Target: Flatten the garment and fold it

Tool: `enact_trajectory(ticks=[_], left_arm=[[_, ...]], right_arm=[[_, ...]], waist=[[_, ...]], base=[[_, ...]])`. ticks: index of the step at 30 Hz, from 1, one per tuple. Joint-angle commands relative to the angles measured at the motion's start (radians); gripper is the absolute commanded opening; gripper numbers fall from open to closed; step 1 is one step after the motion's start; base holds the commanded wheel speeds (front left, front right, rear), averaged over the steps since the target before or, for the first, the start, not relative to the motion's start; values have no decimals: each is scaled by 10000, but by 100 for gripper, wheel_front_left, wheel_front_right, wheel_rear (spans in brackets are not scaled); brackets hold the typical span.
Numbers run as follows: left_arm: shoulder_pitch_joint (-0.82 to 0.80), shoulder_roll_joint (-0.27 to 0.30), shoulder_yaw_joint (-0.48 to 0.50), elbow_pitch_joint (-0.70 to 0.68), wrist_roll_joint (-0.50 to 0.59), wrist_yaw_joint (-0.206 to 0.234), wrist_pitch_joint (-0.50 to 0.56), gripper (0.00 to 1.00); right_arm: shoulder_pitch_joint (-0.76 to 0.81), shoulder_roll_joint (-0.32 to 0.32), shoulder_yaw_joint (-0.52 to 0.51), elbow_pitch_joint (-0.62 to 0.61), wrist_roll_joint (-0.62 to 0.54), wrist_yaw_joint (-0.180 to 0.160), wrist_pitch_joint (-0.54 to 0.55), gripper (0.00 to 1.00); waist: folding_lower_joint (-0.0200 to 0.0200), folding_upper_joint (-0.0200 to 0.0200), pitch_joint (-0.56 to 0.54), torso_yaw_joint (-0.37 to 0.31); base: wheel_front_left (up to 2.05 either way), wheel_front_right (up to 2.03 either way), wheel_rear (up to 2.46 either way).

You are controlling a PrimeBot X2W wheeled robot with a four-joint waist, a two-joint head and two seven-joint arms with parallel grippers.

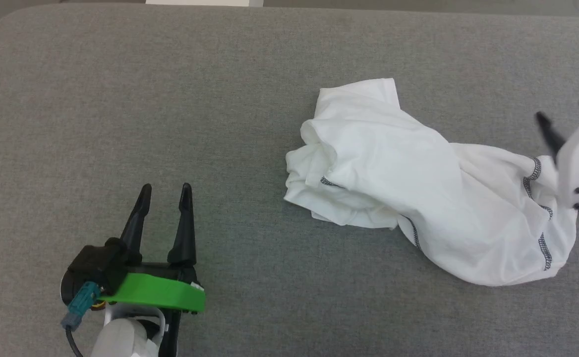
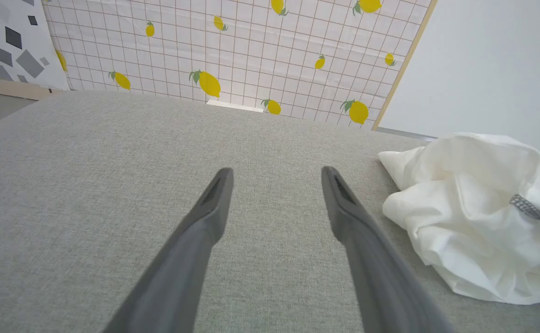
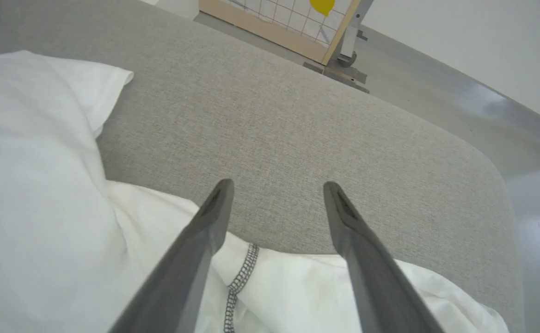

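The garment (image 1: 418, 188) is a white shirt with dark zigzag seams, lying crumpled in a long heap on the right half of the grey fabric table (image 1: 170, 99). My left gripper (image 1: 165, 187) rests open at the lower left, well clear of the cloth; the left wrist view has the left gripper (image 2: 275, 172) open over bare table with the garment (image 2: 473, 208) off to its right. My right gripper (image 1: 562, 110) is at the right edge, above the heap's right end. The right wrist view shows the right gripper (image 3: 277, 185) open and empty, with the garment (image 3: 34, 185) beneath and left of its fingers.
A lemon-patterned screen (image 2: 251, 46) stands behind the table's far edge, with a white box (image 2: 235, 105) at its foot. Beyond the table's rounded corner lies shiny grey floor (image 3: 538, 185). Wide bare table stretches left of the garment.
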Motion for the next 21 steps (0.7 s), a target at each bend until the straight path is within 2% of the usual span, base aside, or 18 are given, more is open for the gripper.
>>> enact_trajectory(ticks=[1,3,6,13,14,15,21], left_arm=[[61,-52,-1,-15,-42,-51,-36,100],[24,-86,-37,-5,-53,-100,-36,100],[-68,-117,-57,2,-51,-144,-36,100],[-283,-190,-119,133,-15,-243,-36,100],[-301,-201,-116,157,-7,-253,-36,100],[-310,-208,-107,175,1,-260,-36,100],[-254,-233,-38,309,73,-306,-36,100]], right_arm=[[90,-27,207,-120,227,-15,261,100],[337,-295,950,-283,698,-15,1030,100],[529,-615,1462,-158,1069,-15,1606,100],[526,-1246,2676,558,1399,-15,1266,100],[446,-1299,2823,670,1431,-15,1083,20],[356,-1336,2927,734,1420,-15,874,0],[-653,-1170,2593,1215,1137,-15,-860,0]], waist=[[0,0,44,109],[0,0,228,340],[0,0,458,564],[0,0,745,886],[0,0,749,896],[0,0,741,892],[0,0,368,613]], base=[[0,0,0],[0,0,0],[0,0,0],[0,0,0],[0,0,0],[0,0,0],[0,0,0]])
